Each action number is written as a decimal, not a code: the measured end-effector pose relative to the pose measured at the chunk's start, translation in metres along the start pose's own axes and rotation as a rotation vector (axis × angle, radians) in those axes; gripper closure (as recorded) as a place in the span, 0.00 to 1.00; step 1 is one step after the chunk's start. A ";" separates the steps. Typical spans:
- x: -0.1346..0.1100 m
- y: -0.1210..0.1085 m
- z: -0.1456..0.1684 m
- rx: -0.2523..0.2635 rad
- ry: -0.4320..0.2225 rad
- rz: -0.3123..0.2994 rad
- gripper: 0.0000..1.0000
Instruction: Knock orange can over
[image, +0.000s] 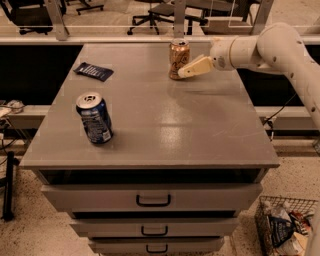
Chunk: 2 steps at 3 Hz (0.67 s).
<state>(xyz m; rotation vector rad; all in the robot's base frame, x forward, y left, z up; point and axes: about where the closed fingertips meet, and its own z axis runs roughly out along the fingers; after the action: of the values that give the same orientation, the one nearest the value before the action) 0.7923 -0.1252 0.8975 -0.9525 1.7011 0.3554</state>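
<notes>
**Touching at the upright orange can (178, 56) with my claw (184, 73)**

Standing straight up, the orange can has its long axis vertical. Its silver top faces the ceiling and its base sits flat on the grey table (165, 130). It stands at about twelve o'clock from the table's middle, close to the far edge, with the markings on its side turned toward the camera.

My claw comes in from the can's three o'clock side. It hangs low over the tabletop and slopes down toward the can's lower part. Its cream tip lies against the can's wall near the base, or just beside it; I cannot be sure of real contact. Whether my claw is wide or narrow I cannot tell, because it shows as one tapered cream shape. My white arm (270, 47) runs off toward two o'clock and bends down out of the picture.

A blue-and-white can (94, 118) stands upright at about eight o'clock from the table's middle, well apart from the orange can. A dark flat packet (93, 71) lies at ten o'clock near the table's edge. Below the tabletop are drawers (152, 197) with dark handles. A wire basket (282, 225) of clutter sits on the floor at about five o'clock.
</notes>
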 end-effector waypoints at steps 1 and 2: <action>-0.029 0.019 0.018 -0.095 -0.136 0.050 0.00; -0.042 0.044 0.036 -0.196 -0.202 0.115 0.00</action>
<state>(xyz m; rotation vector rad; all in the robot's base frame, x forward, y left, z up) 0.7867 -0.0565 0.9132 -0.9280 1.5591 0.6830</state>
